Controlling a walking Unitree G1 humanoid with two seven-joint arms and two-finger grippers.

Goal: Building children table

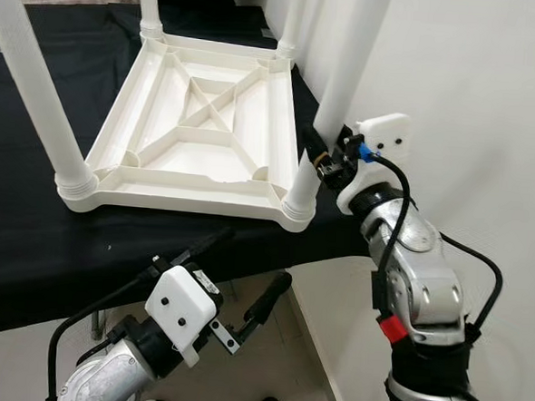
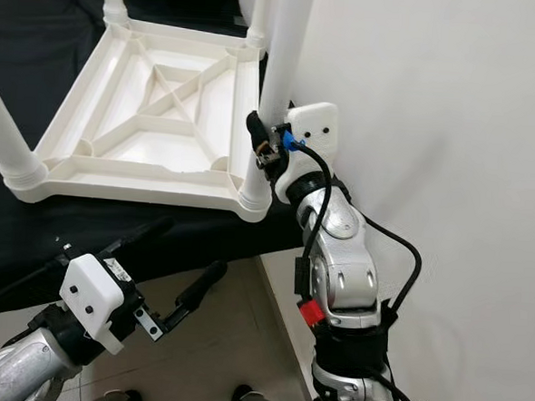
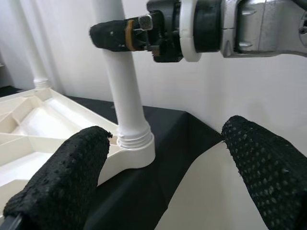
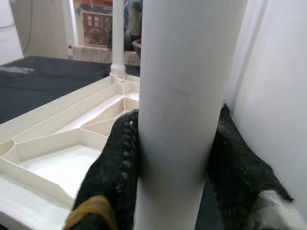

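A black cloth (image 1: 29, 240) covers a work surface across the left and upper part of the head views, and on it, in the upper centre of the frame, lies the white plastic children's table top (image 1: 199, 133) upside down, its ribbed underside facing up. Four white legs stand in its corner sockets: the near-left leg (image 1: 34, 86) slants across the upper left of the frame, two far legs rise at the top edge, and the near-right leg (image 1: 343, 87) stands at the cloth's right edge, close to the white wall (image 1: 473, 104) that takes up the right side. The right arm (image 1: 417, 282) rises from the lower right, and the right gripper (image 1: 320, 158) is clamped around the near-right leg a little above its socket; the right wrist view shows a black finger (image 4: 115, 167) pressed to each side of the white tube. The left gripper (image 1: 240, 285) hovers at lower centre, below the cloth's front edge and over the tiled floor (image 1: 266, 373), its two long fingers spread wide and holding nothing, pointing toward that same corner.
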